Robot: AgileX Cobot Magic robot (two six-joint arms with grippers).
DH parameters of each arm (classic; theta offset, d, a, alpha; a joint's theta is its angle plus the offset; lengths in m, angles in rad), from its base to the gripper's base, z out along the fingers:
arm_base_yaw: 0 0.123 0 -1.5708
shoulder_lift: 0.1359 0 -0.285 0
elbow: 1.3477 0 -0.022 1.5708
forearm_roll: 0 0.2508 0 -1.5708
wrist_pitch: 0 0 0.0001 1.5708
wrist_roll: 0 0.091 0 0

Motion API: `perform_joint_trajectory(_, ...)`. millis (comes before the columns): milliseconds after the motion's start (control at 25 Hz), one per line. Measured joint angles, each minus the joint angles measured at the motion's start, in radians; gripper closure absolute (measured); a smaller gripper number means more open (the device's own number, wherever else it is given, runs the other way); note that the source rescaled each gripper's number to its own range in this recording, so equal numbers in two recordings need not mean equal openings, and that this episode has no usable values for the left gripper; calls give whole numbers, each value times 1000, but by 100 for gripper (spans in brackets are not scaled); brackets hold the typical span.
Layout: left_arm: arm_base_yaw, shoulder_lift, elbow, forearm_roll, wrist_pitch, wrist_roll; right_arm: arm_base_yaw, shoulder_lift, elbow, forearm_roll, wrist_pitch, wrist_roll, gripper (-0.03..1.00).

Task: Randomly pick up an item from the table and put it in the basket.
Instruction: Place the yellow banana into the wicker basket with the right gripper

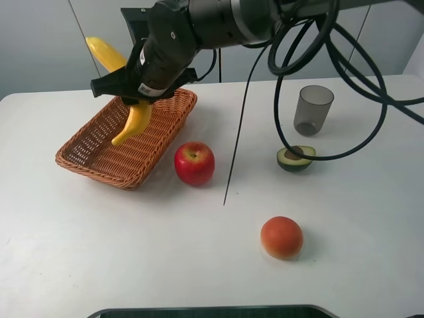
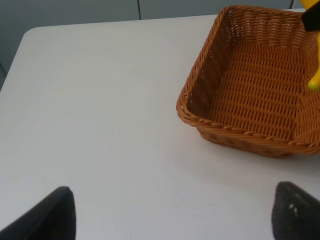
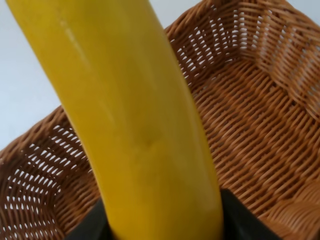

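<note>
My right gripper [image 1: 137,93] has reached across to the left side and is shut on the long yellow banana [image 1: 134,122]. It holds the banana tilted above the orange-brown wicker basket [image 1: 86,161], with the lower tip hanging over the basket's inside. In the right wrist view the banana [image 3: 135,125] fills the middle between the dark fingers [image 3: 90,227], with the basket [image 3: 260,100] below. My left gripper [image 2: 175,212] is open and empty over the white table [image 2: 100,125], in front of the basket [image 2: 240,132]. The banana's tip [image 2: 315,80] shows at that view's edge.
A red apple [image 1: 194,163] stands right next to the basket. An orange-red fruit [image 1: 281,236] lies nearer the front. A halved avocado [image 1: 295,159] and a grey translucent cup [image 1: 313,110] are to the right. Black cables [image 1: 344,73] hang from the right arm over the cup.
</note>
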Motion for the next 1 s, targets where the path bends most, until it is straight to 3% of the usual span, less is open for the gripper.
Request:
perform_joint_trajectory(560,0,0,0,0,0,0,2,33,0,-45,-28,0,92)
perform_joint_trajectory(640,0,0,0,0,0,0,2,42,0,-45,-23,0,75)
perform_joint_trajectory(760,0,0,0,0,0,0,2,42,0,-45,-18,0,36)
perform_joint_trajectory(840,0,0,0,0,0,0,2,42,0,-45,-18,0,17)
perform_joint_trajectory(1000,0,0,0,0,0,0,2,42,0,-45,-10,7,-1)
